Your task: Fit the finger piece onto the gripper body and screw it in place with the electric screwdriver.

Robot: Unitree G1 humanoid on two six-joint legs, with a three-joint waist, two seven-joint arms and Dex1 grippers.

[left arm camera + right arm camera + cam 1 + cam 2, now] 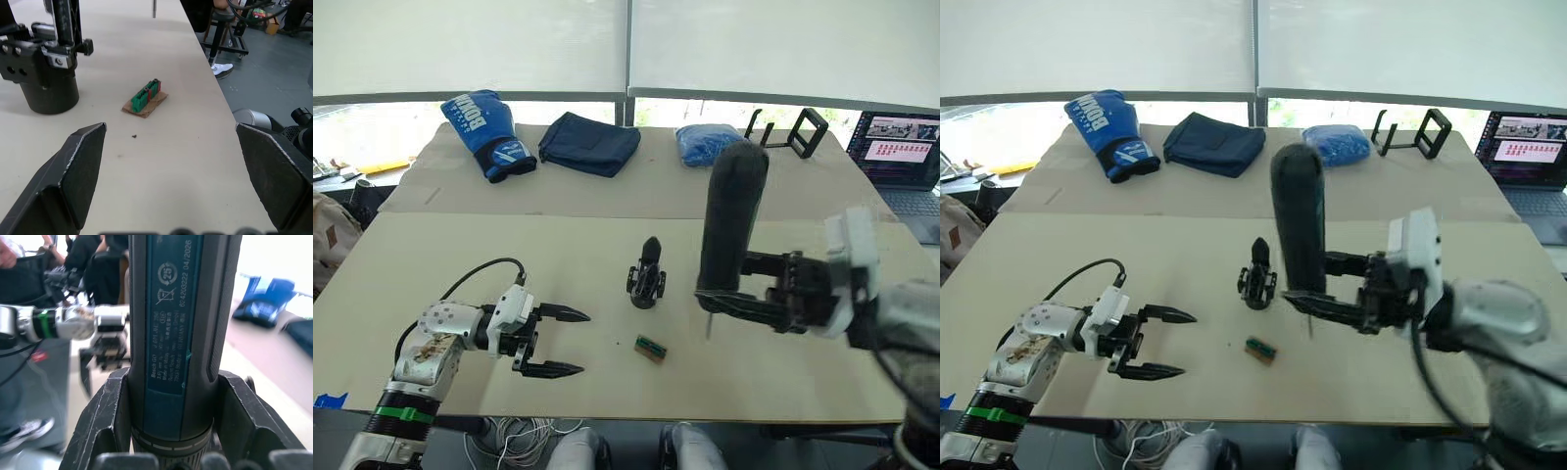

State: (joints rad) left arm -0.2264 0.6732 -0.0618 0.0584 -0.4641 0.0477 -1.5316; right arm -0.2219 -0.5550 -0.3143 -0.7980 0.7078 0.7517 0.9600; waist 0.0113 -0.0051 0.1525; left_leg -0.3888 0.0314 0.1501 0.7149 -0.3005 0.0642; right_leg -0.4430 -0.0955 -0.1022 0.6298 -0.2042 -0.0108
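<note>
At the counter's point(607, 382) far edge lie a blue boxing glove point(487, 132), a folded dark cloth point(589, 143), a blue bundle point(710, 143) and a black stand point(800, 130), with a laptop point(905, 157) far right. The left gripper point(558, 342) hovers low, fingers released and spread, pointing toward a small green-brown block point(650, 348). The gripper body point(646, 275) stands upright mid-counter. Just beside it, the right gripper point(729, 294) reaches in level, grasping the electric screwdriver point(732, 217) upright, bit down.

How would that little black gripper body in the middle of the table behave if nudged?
The gripper body stands upright on a round stubby base, so it would probably slide on the smooth table. Pushed near its pointed top, it may tip. It looks rigid, not floppy.
</note>
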